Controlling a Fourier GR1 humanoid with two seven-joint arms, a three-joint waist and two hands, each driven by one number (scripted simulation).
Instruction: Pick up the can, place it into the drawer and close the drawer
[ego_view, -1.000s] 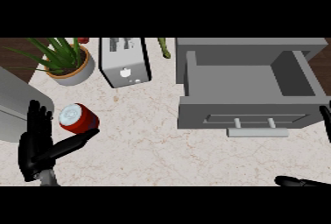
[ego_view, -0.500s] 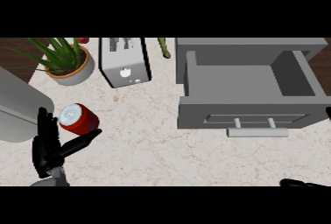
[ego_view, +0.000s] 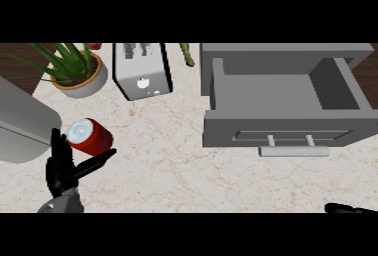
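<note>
The red can (ego_view: 91, 136) stands upright on the speckled counter, its silver end turned up. My left hand (ego_view: 65, 169) is open just below it, fingers straight along the can's left side and thumb spread under its lower right; contact cannot be judged. The grey drawer (ego_view: 277, 132) stands pulled open at the right, nothing visible inside, its handle (ego_view: 294, 150) facing me. Only a black tip of my right hand (ego_view: 345, 208) shows at the lower right edge, far from the can.
A potted green plant (ego_view: 76, 72) and a silver toaster (ego_view: 142, 71) stand at the back left. A large grey rounded object (ego_view: 22, 122) fills the left edge close to the can. A green stalk (ego_view: 187, 54) lies behind the drawer's left corner.
My left hand has shifted right, closer under the can. My right hand has sunk from the right edge until only a tip shows. The can and drawer have not moved.
</note>
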